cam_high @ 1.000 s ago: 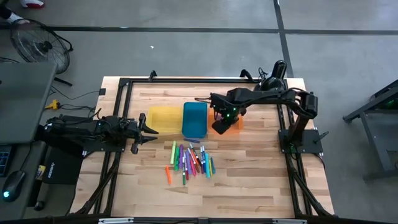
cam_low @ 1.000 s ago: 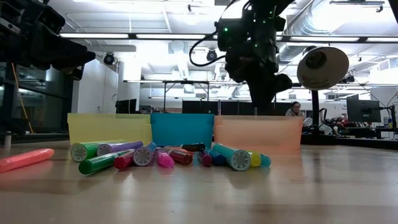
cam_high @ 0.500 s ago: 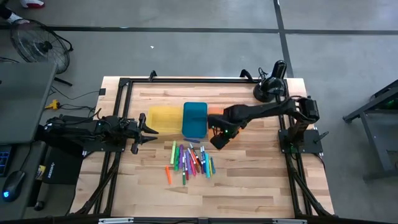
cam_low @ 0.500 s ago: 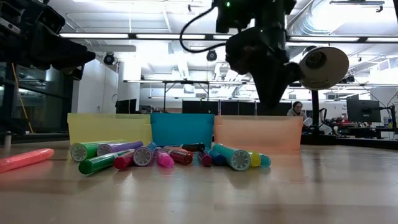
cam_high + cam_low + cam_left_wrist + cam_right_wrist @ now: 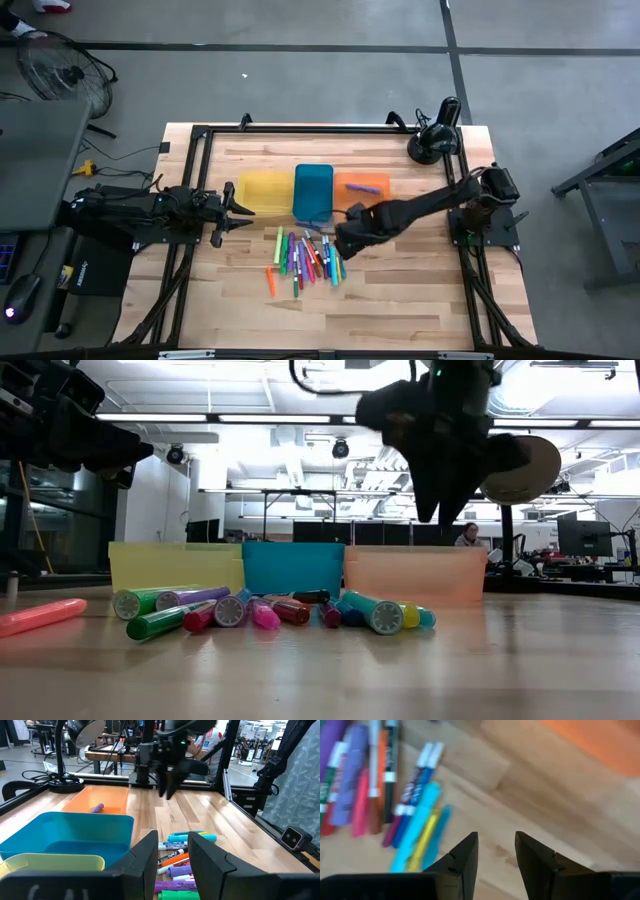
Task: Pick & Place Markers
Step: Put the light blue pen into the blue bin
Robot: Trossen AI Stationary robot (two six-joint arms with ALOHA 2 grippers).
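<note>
Several markers point(image 5: 305, 257) in mixed colours lie flat in a loose pile on the wooden table, in front of three trays; the low view shows the markers point(image 5: 270, 610) end-on. One purple marker point(image 5: 368, 186) lies inside the orange tray point(image 5: 345, 183). My right gripper point(image 5: 341, 240) hovers open and empty just right of the pile, with the nearest markers point(image 5: 415, 820) ahead of its fingers. My left gripper point(image 5: 243, 205) waits open and empty near the yellow tray point(image 5: 265, 190).
The yellow, blue point(image 5: 313, 192) and orange trays stand side by side in the table's middle. A black lamp point(image 5: 436, 140) stands at the far right corner. One pinkish-orange marker point(image 5: 40, 616) lies apart on the pile's left. Bare wood lies toward the near edge.
My right gripper has swung from above the orange tray toward the table's near edge and left, ending beside the marker pile. With it gone, the purple marker shows lying in the orange tray. The pile has not moved.
</note>
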